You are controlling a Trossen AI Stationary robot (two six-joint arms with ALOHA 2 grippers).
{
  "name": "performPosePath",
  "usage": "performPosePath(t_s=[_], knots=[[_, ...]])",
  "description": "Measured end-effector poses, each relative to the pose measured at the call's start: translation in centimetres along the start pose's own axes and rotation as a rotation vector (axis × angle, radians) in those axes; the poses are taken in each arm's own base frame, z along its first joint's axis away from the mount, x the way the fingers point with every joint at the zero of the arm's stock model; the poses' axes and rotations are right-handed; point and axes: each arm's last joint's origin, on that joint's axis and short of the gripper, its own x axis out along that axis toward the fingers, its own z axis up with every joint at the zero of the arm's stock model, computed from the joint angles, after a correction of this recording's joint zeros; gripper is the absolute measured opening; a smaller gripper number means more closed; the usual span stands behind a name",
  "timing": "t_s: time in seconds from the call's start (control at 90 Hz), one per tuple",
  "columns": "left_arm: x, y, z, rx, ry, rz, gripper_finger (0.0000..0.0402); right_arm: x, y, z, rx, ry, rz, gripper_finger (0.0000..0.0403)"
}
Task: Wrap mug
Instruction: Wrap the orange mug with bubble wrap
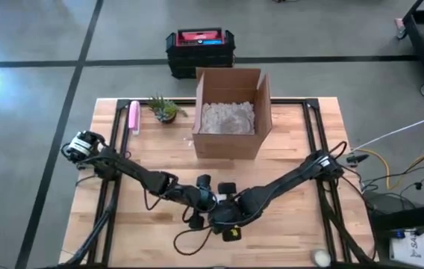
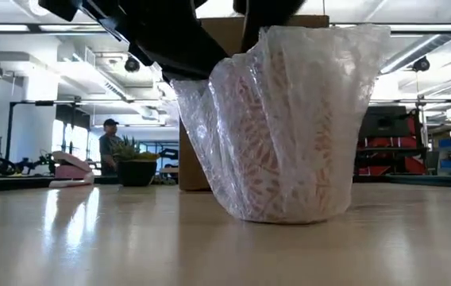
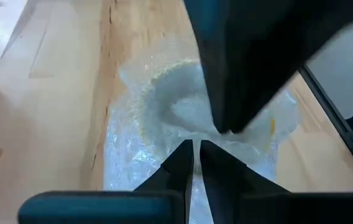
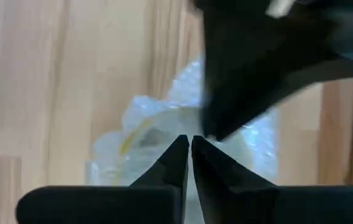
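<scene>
Both grippers — left, right — pinch the bubble wrap, fingers nearly closed.

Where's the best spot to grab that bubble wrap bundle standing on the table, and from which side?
Probably the gathered top edge of the bubble wrap bundle, from straight above. It stands upright on the table and flares wide toward the top, so the loose upper rim pinches easily, whereas the body looks too broad for a tool.

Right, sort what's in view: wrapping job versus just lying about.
Job:
bubble wrap bunched around the mug
left gripper, shut on the bubble wrap
right gripper, shut on the bubble wrap

Lying about:
cardboard box
potted plant
pink object
</scene>
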Motion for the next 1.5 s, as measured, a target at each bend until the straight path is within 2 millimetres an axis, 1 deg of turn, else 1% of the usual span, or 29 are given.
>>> performPosePath(t_s=[0.089, 0.2, 0.278, 0.422, 0.578, 0.744, 0.844, 0.911, 0.989, 1.189, 1.333, 1.5], knots=[[-0.1, 0.0, 0.0, 0.003, 0.004, 0.001, 0.002, 1.8, 0.2, -0.2, 0.01, -0.03, 0.0, 0.0008], [-0.2, 0.0, 0.0, 0.006, 0.01, 0.003, 0.002, 3.4, 0.5, -0.5, 0.026, -0.065, -0.003, 0.0008], [-0.4, 0.1, 0.0, 0.005, 0.013, 0.002, 0.002, 4.1, 0.5, -0.8, 0.04, -0.068, -0.002, 0.0008], [-1.8, 0.0, 0.8, 0.003, -0.008, -0.005, 0.002, 4.2, 0.4, -1.1, 0.052, -0.051, 0.001, 0.0008], [-4.1, 0.1, 1.9, 0.001, -0.018, -0.01, 0.002, 4.2, 0.5, -1.0, 0.052, -0.056, 0.014, 0.0008], [-6.3, 0.6, 1.9, 0.014, 0.04, 0.045, 0.002, 4.4, 0.5, -1.1, 0.052, -0.057, 0.023, 0.0008], [-6.9, 0.8, 1.5, 0.027, 0.098, 0.07, 0.002, 4.8, 0.6, -1.0, 0.055, -0.063, 0.031, 0.0008], [-6.8, 0.9, 1.1, 0.035, 0.135, 0.079, 0.002, 4.8, 0.6, -1.0, 0.055, -0.062, 0.035, 0.0008], [-6.4, 0.9, 0.8, 0.059, 0.153, 0.08, 0.002, 4.9, 0.6, -1.1, 0.06, -0.062, 0.039, 0.0008], [-4.4, 0.9, -0.7, 0.13, 0.237, 0.082, 0.002, 5.1, 0.6, -1.1, 0.08, -0.066, 0.046, 0.0008], [-2.7, 0.8, -2.0, 0.165, 0.294, 0.083, 0.002, 5.6, 0.7, -1.4, 0.093, -0.076, 0.058, 0.0008], [-1.6, 0.8, -2.5, 0.165, 0.295, 0.083, 0.002, 5.7, 0.7, -1.5, 0.108, -0.073, 0.058, 0.0008]])
